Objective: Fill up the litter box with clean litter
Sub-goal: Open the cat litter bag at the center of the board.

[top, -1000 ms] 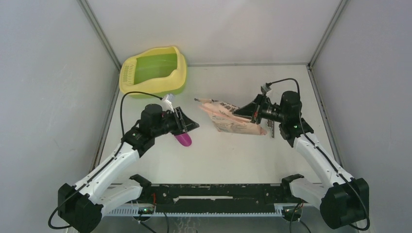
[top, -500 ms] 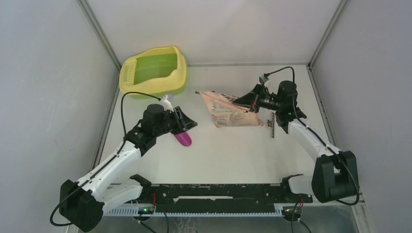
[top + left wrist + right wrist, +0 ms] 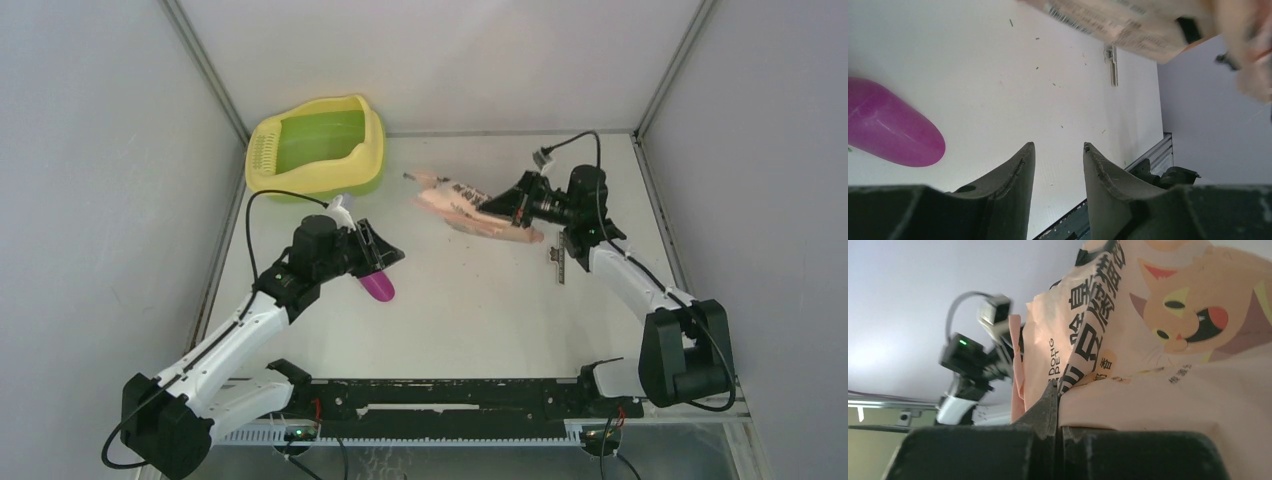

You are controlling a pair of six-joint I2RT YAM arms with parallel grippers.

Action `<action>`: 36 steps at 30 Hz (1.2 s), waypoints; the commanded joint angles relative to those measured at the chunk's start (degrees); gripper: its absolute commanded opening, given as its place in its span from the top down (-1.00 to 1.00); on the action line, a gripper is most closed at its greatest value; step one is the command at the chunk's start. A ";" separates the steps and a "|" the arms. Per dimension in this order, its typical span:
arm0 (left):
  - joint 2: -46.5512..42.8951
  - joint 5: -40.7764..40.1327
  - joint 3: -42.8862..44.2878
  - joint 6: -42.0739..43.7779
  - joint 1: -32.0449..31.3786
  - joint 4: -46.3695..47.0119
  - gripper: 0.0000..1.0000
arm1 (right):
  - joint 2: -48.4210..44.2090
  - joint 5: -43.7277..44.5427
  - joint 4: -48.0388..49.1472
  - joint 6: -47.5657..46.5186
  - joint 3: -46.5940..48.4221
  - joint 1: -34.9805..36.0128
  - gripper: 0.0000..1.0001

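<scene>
The litter box, yellow with a green basin and a slotted grille at its left end, stands at the far left of the table. My right gripper is shut on the pink-orange printed bag and holds it lifted and tilted right of the box; the bag fills the right wrist view. My left gripper is open and empty, beside the magenta scoop, which also shows in the left wrist view. The litter shows only as a few dark specks on the table.
A pale plastic strip lies on the table under the right arm; it also shows in the left wrist view. Grey walls close in the left, right and far sides. A black rail runs along the near edge.
My right gripper has moved away from me with the bag, turning it a little. The left arm has barely moved.
</scene>
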 commanded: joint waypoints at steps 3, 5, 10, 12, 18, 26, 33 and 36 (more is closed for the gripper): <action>0.90 -0.23 -2.62 -3.15 0.34 5.94 0.07 | -5.27 3.22 3.64 -7.26 -17.86 7.45 1.00; 1.92 -0.05 -6.65 -7.16 -0.32 11.24 0.03 | -4.59 4.82 9.71 -4.95 -25.03 10.70 1.00; 3.35 -2.43 -13.05 -13.31 -6.07 20.89 -0.03 | -4.46 6.24 19.34 0.11 -34.54 16.46 0.84; 4.00 -3.21 -13.38 -13.52 -7.79 20.94 -0.03 | -6.74 7.18 16.02 -1.31 -35.10 17.56 0.79; -1.24 -7.44 -14.77 -12.81 -8.13 16.19 -0.05 | -13.72 8.29 7.44 -4.07 -34.54 17.08 0.74; -2.62 -9.59 -11.52 -11.69 -8.06 11.00 -0.09 | -16.03 8.18 0.27 -6.29 -32.24 17.21 -0.19; -0.63 -9.63 -10.99 -11.64 -8.02 11.04 -0.11 | -25.01 12.79 -16.62 -13.30 -30.29 18.09 -0.46; -0.91 -10.14 -10.81 -11.45 -8.00 10.47 -0.11 | -29.07 15.44 -25.35 -16.54 -28.55 18.24 -0.47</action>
